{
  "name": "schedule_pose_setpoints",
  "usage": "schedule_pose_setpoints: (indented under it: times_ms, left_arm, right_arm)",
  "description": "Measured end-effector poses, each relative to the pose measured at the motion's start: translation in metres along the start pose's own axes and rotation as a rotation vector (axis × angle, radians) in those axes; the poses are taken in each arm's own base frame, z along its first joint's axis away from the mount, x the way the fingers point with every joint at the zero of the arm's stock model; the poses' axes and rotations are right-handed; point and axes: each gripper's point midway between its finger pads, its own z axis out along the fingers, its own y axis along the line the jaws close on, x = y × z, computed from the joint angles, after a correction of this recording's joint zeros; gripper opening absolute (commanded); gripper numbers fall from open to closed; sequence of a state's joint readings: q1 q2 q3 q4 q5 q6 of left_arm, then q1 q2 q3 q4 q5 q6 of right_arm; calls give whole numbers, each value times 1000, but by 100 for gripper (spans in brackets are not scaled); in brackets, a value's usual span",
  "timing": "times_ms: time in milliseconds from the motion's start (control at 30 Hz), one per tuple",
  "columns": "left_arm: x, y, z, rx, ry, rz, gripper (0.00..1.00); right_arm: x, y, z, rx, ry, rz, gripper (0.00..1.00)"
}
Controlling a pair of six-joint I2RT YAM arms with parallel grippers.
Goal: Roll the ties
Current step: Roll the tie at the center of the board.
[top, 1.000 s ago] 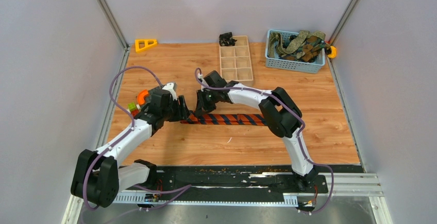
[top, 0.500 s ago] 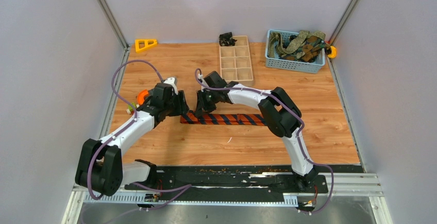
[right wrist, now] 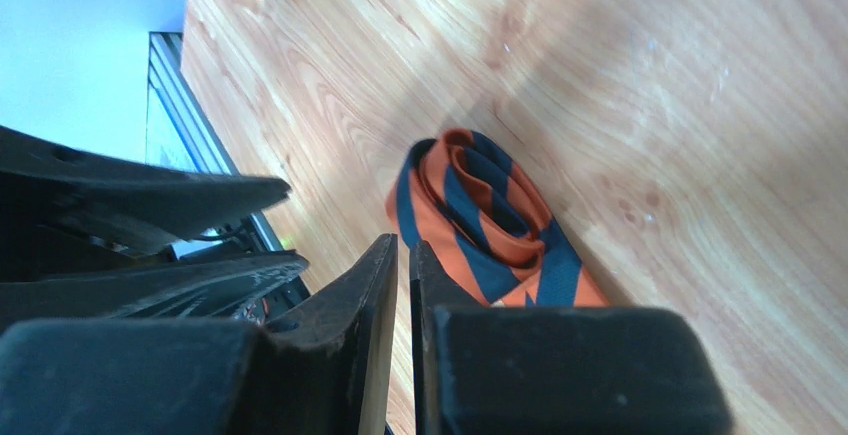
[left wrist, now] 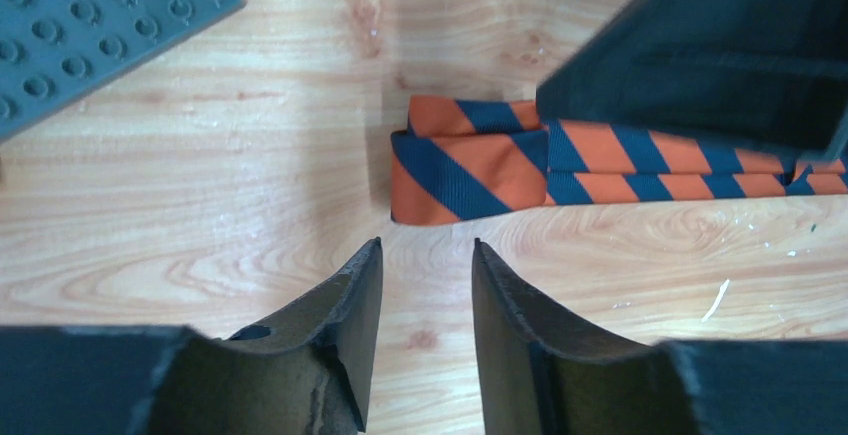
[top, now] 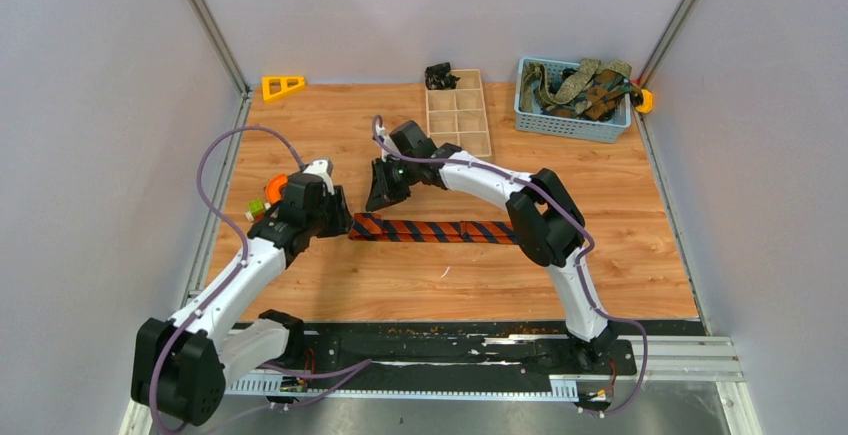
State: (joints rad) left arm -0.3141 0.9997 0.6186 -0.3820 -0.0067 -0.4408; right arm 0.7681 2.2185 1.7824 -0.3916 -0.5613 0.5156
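Note:
One tie (top: 432, 230), orange with dark navy diagonal stripes, lies flat across the middle of the table. Its left end is loosely folded over into a small coil (right wrist: 478, 217), also seen in the left wrist view (left wrist: 470, 160). My left gripper (top: 337, 217) is open and empty, just left of that end; its fingertips (left wrist: 427, 248) stand a little short of the fabric. My right gripper (top: 384, 193) hangs just behind the coiled end with its jaws (right wrist: 403, 252) almost together and nothing between them. The other olive and brown ties (top: 580, 83) sit in the basket.
A blue basket (top: 570, 123) stands at the back right, with an orange item (top: 645, 102) beside it. A wooden compartment box (top: 458, 120) is at the back centre, a yellow triangle (top: 283, 86) at the back left. A grey studded plate (left wrist: 90, 15) lies near my left gripper.
My left gripper has drawn back to the left, off the tie's end. My right gripper has pulled up and back from the tie. The folded end now lies free on the table.

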Motion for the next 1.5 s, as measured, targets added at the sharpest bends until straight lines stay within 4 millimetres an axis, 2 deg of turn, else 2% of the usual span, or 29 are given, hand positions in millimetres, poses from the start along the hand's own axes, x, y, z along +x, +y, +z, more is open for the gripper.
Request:
schedule_pose_setpoints:
  times_ms: [133, 267, 400, 567, 767, 1067, 1500]
  left_arm:
    - [15, 5, -4, 0, 19, -11, 36]
    - [35, 7, 0, 6, 68, -31, 32]
    - [55, 9, 5, 9, 126, -45, 31]
    - [67, 4, 12, 32, 157, -53, 30]
    - [81, 2, 25, 37, 194, -63, 27]
    - [75, -2, 42, 43, 161, -93, 25]
    - [61, -11, 59, 69, 105, -117, 23]
  right_arm:
    - [-21, 4, 4, -13, -24, -19, 12]
    - [-30, -8, 17, 8, -16, -18, 11]
    - [-22, -32, 35, 43, 24, 3, 9]
    - [0, -58, 50, 81, 91, 42, 8]
    - [2, -57, 56, 60, 115, 40, 7]
    - [6, -52, 60, 26, 135, 23, 6]
    - [25, -38, 66, -12, 191, -7, 4]
